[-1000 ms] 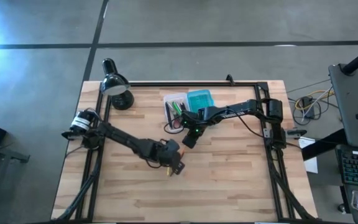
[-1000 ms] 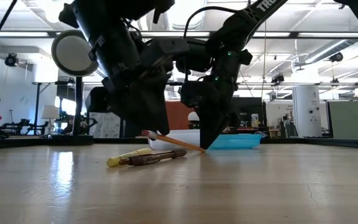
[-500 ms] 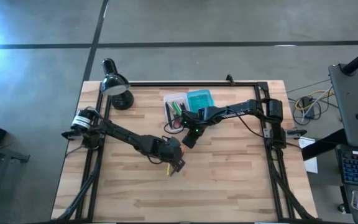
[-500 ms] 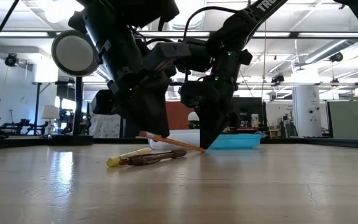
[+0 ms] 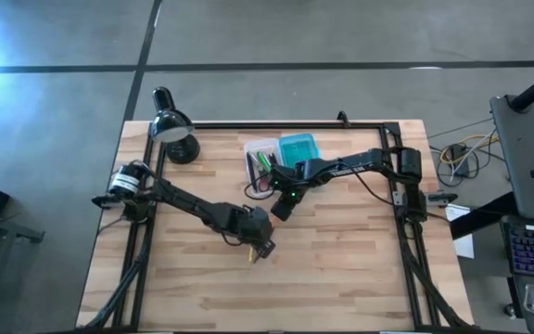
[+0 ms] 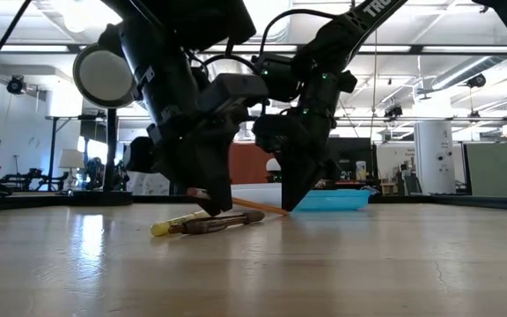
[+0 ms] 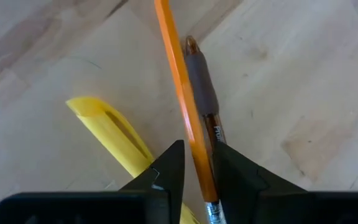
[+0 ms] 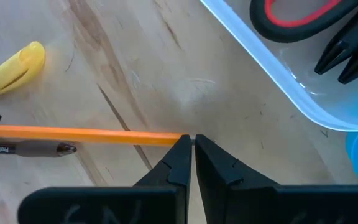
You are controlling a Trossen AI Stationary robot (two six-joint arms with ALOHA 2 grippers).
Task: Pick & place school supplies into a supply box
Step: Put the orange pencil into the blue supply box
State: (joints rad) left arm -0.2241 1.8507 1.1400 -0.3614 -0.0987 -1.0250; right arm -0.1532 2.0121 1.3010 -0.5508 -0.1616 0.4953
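An orange pencil [image 6: 245, 202] lies slanted across a dark pen [image 7: 201, 81], beside a yellow pen [image 7: 114, 134], on the wooden table. My left gripper [image 7: 197, 165] stands over the pencil's near part with its fingers closing around it. My right gripper [image 8: 192, 146] is shut at the pencil's far end. The supply box [image 5: 267, 158] sits behind them, its teal lid [image 5: 297, 148] beside it. It holds red-handled scissors [image 8: 297, 15] and several pens. My left gripper has the orange pencil's shaft [image 7: 191, 140] between its two fingers, not yet gripped, from above, pointing down, with the fingers across the pencil. That end sits raised above the table [image 6: 205, 190]. My right gripper has the pencil's far end [image 8: 166, 137] at its shut fingertips, slanting down from above. That end is low, close to the table.
A black desk lamp [image 5: 174, 130] stands at the table's far left corner. The box's clear wall [image 8: 260, 56] is just beyond my right gripper. Bare wood lies along the near half of the table [image 5: 341, 278].
My left gripper has come down over the pencil's raised near part. The pencil and both pens have stayed where they were.
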